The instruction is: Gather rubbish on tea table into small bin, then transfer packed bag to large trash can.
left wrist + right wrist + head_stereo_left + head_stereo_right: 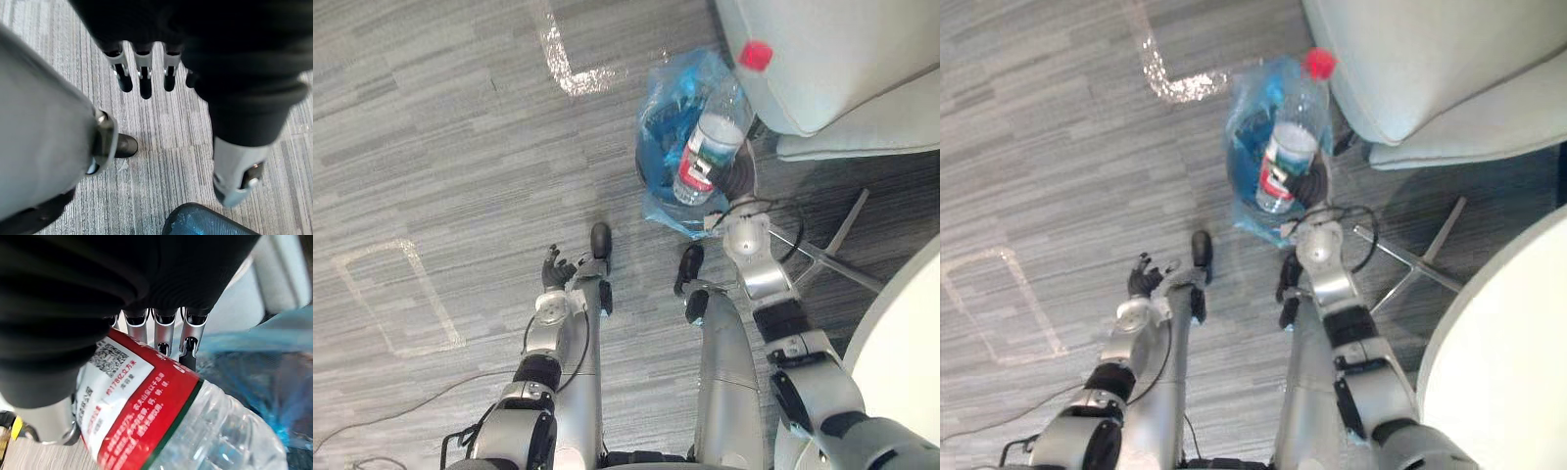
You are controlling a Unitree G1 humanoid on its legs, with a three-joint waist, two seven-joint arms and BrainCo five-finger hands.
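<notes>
The water bottle (710,152) is tilted over the small bin (658,157) w/ the blue bag in it, red cap up near the chair (822,59). The right hand (164,333) is curled round the bottle. The left hand (556,269) hangs low by the floor (460,147), fingers loose & holding nothing. The bottle is long, so if dropped like this it may tip out & roll away

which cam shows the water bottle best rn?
Right eye view: nearly the whole bottle, from red cap down past the label, against the blue-lined bin. Left eye view shows much the same, with the cap against the chair. Right wrist view is close-up: red label and clear body, with the right hand holding it.
</notes>
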